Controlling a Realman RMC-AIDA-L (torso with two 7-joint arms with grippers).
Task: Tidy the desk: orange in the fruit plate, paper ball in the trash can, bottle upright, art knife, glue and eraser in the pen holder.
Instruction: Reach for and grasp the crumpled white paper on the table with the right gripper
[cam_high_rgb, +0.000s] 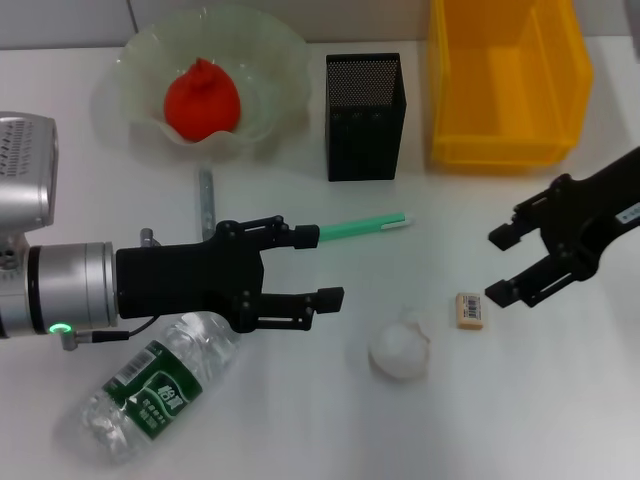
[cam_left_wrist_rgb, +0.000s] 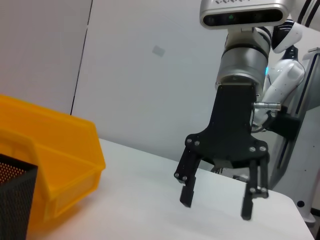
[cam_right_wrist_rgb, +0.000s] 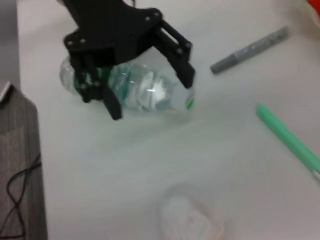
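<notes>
The orange (cam_high_rgb: 203, 100) lies in the glass fruit plate (cam_high_rgb: 262, 60). The clear bottle (cam_high_rgb: 160, 385) lies on its side at the front left, partly under my left arm; it also shows in the right wrist view (cam_right_wrist_rgb: 145, 92). My left gripper (cam_high_rgb: 320, 266) is open and empty above the table, between the bottle and a green stick (cam_high_rgb: 365, 225). A grey stick (cam_high_rgb: 206, 200) lies behind it. The white paper ball (cam_high_rgb: 400, 348) and the eraser (cam_high_rgb: 469, 310) lie in front. My right gripper (cam_high_rgb: 497, 265) is open just above and right of the eraser.
The black mesh pen holder (cam_high_rgb: 365, 115) stands at the back centre. A yellow bin (cam_high_rgb: 505, 80) stands to its right. The left wrist view shows my right gripper (cam_left_wrist_rgb: 216, 206) open over the bare table, with the yellow bin (cam_left_wrist_rgb: 55, 165) beside it.
</notes>
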